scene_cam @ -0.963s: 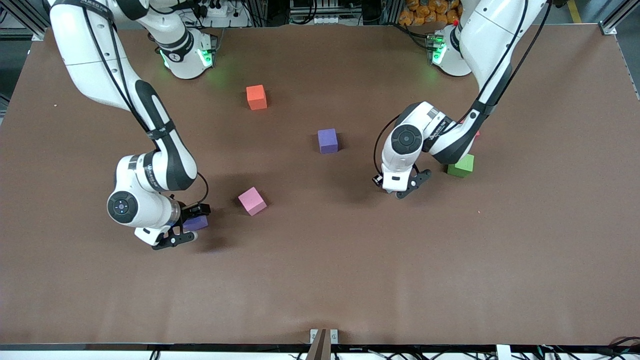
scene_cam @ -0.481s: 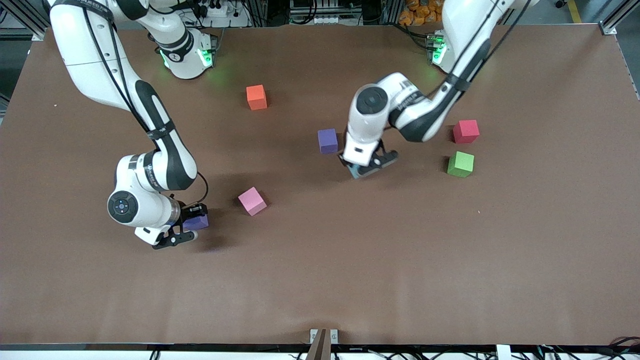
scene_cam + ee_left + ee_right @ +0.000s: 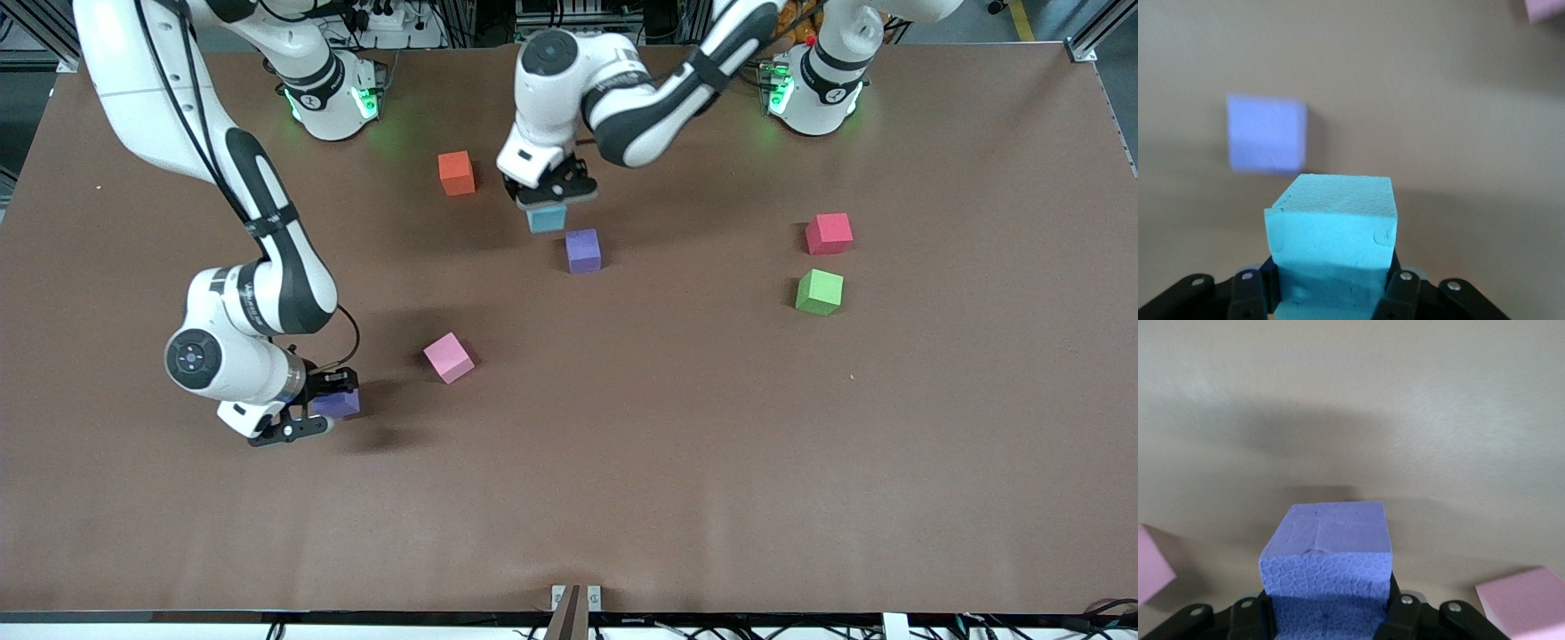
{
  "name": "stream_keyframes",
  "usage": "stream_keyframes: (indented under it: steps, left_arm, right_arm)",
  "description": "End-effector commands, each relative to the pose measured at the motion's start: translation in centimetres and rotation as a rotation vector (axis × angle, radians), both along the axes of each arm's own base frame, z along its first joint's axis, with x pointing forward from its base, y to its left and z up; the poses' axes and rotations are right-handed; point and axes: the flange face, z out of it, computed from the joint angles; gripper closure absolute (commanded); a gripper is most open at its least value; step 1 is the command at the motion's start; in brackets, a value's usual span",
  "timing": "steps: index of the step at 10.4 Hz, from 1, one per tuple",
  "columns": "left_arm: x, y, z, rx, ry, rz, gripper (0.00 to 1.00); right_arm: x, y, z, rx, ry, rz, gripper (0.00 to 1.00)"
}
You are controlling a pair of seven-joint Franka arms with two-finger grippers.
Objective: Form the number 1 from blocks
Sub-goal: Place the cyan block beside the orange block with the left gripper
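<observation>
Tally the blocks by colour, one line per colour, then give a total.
Purple: 2, one on the table, one held in the right claw
Light blue: 1, held in the left claw
Orange: 1
Pink: 2
Red: 1
Green: 1
Total: 8

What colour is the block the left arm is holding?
Light blue block, clamped in the left gripper; clearest in the left wrist view.
</observation>
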Motion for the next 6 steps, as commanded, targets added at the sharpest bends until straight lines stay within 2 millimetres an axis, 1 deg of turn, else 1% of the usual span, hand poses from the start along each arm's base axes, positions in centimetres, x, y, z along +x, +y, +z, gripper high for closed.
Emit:
stream_keyframes:
  steps: [1, 2, 3, 4, 5, 6]
  left_arm:
    - [-7.0, -1.7, -3.4, 0.072, 0.022, -0.082, 1.0]
    - [-9.7, -1.4, -4.7, 0.103, 0.033, -0.119, 1.0]
    - [-12.3, -1.3, -5.7, 0.126, 0.04, -0.16, 1.0]
    - [-12.8, -1.4, -6.3, 0.134, 0.045, -0.171, 1.0]
    - [-11.9, -1.3, -7.1, 0.141, 0.039, -0.185, 1.0]
    - [-11.9, -1.4, -7.5, 0.145, 0.034, -0.189, 1.0]
  right_arm:
    - [-2.3, -0.4, 5.0, 0.018, -0.031, -0.095, 0.44]
    - [-3.2, -0.6, 5.8, 0.02, -0.032, -0.098, 0.44]
    - [-4.3, -0.7, 6.3, 0.02, -0.027, -0.108, 0.44]
    - [-5.5, -0.7, 6.8, 0.02, -0.025, -0.128, 0.44]
    - [-6.8, -0.5, 7.3, 0.02, -0.019, -0.133, 0.44]
    - [-7.9, -0.6, 7.5, 0.022, -0.011, -0.139, 0.44]
